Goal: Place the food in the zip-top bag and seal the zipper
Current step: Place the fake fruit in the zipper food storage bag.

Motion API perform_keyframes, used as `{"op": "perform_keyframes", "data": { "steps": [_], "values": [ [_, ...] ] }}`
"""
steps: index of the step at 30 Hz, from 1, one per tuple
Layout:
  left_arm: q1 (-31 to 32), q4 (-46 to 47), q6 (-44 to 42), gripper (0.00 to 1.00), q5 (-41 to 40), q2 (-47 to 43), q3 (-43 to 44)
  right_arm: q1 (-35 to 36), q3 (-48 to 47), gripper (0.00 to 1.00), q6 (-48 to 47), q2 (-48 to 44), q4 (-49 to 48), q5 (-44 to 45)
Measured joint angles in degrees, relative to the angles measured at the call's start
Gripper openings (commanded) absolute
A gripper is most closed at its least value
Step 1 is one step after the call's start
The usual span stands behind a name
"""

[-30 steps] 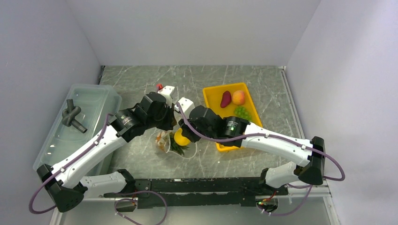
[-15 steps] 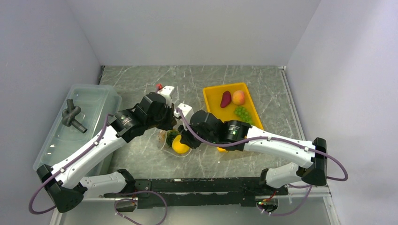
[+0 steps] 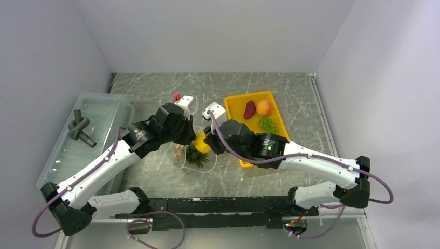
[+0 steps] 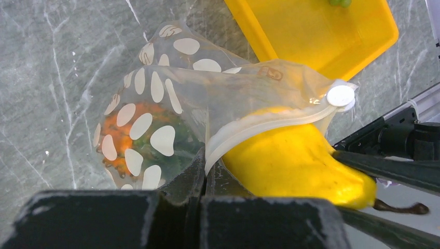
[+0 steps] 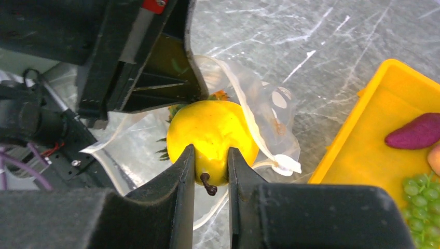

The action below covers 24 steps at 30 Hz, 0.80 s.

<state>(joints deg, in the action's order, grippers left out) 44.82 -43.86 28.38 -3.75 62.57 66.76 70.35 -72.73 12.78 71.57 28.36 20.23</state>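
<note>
Near the middle of the tabletop (image 3: 207,85), a little toward its near edge, your left tool (image 4: 203,174) is pinched tight on the mouth edge of the zip-top bag (image 4: 171,98), with no gap between its fingers; the clear dotted plastic lifts up from that pinch, and the rest of the bag lies on the marble; inside it you can see the orange pineapple (image 4: 124,129), its green crown pointing toward the near edge in the overhead view; the zipper (image 4: 270,126) runs as a whitish strip from your left tool along the open mouth, ending at a round white tab.

Just beside it, on the right, your right tool (image 5: 211,155) is narrowed onto a yellow toy fruit (image 5: 212,127), one finger on each side of it and its brown stem showing between the fingers; the fruit sits at the bag's mouth, with the zipper strip curving over its top; how far in it is, you cannot tell.

Further back and toward the right edge, the yellow tray (image 3: 238,111) holds the green grapes (image 3: 267,124) and, beyond them, the dark red-purple piece (image 3: 249,109) and the peach-coloured fruit (image 3: 263,107), side by side.

Along the left edge stands the translucent lidded bin (image 3: 104,111), a black knotted object (image 3: 80,129) on its lid.
</note>
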Motion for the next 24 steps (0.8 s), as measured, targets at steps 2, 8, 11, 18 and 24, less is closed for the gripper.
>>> {"op": "perform_keyframes", "data": {
  "steps": [2,8,11,18,24],
  "values": [
    [0.0,-0.07,-0.04,0.0,-0.04,0.0,0.0,0.0,-0.59,0.0,0.26,1.44,0.24,1.57],
    [-0.15,-0.04,-0.02,0.0,0.9,0.0,0.0,0.2,-1.51,0.0,0.98,7.34,1.11,6.62],
    [-0.11,-0.04,-0.02,0.0,1.53,0.02,0.0,0.31,-1.51,0.0,1.38,9.09,1.09,8.72],
    [-0.11,0.15,0.0,0.0,2.27,0.07,0.0,0.37,-1.51,0.0,2.47,10.19,0.07,14.56],
    [-0.11,0.22,0.0,0.0,2.49,0.07,0.0,0.37,-0.28,0.0,3.63,10.62,-3.5,17.29]
  ]
}}
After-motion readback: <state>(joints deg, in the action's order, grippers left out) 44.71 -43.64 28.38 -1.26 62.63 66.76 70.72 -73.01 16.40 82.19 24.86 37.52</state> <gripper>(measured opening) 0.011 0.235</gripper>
